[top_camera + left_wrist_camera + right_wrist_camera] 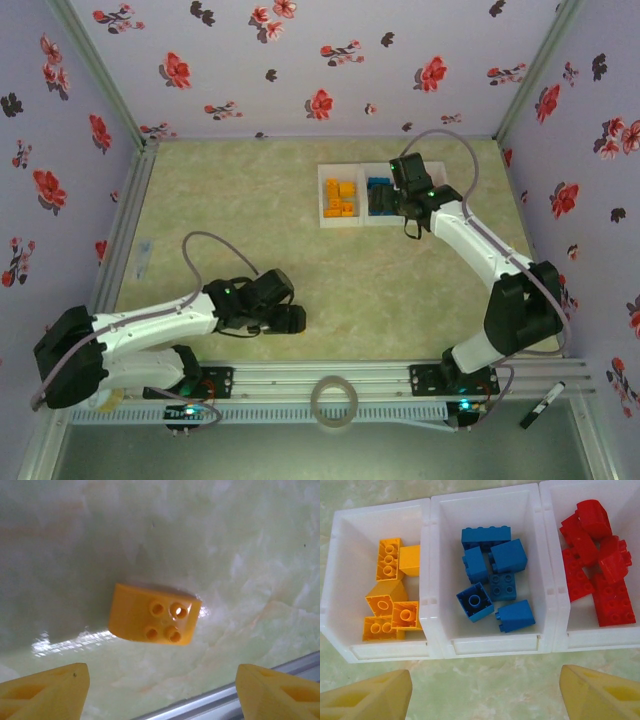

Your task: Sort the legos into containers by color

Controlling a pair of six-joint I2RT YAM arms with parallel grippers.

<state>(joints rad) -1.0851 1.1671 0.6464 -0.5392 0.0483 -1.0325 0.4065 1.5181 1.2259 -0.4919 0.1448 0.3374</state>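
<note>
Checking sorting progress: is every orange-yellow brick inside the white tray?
No, one orange-yellow brick lies alone on the tabletop.

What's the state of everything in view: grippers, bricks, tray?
left gripper: jaws open, empty, over the loose yellow brick
right gripper: jaws open, empty, at the tray
loose yellow brick: lying on the table, ungripped
tray: left compartment holds yellow bricks, middle blue bricks, right red bricks

**Both arms out, jaws apart**

The left arm lies low along the table's near edge. The left gripper has its fingers spread, nothing between them. The right arm reaches toward the far edge, and the right gripper is likewise spread and empty.
</note>
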